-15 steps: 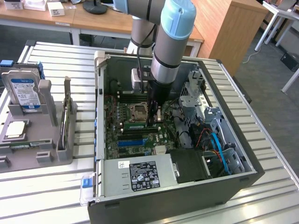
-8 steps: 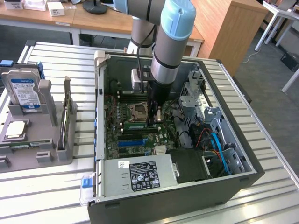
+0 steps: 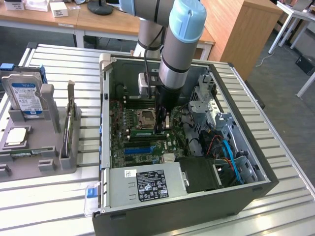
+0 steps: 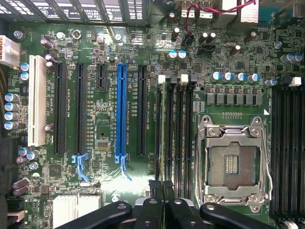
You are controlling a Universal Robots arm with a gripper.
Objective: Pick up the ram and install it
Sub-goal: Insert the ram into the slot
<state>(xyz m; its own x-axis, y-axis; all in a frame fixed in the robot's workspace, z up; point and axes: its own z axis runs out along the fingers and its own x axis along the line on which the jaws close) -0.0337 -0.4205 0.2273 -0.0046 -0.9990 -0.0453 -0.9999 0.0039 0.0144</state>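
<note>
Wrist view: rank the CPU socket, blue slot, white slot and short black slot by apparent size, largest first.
1. CPU socket.
2. White slot and blue slot: alike in length, white slightly wider, too close to rank.
3. Short black slot.

Green motherboard (image 4: pixel 100 138), grey arm (image 3: pixel 174 49) with pale-blue caps
A blue slot (image 4: pixel 121 112) stood out among black slots (image 4: pixel 60 109) and a white one (image 4: pixel 36 100); the ram (image 3: pixel 142 132) was green, the gripper (image 4: pixel 164 210) black.
</note>
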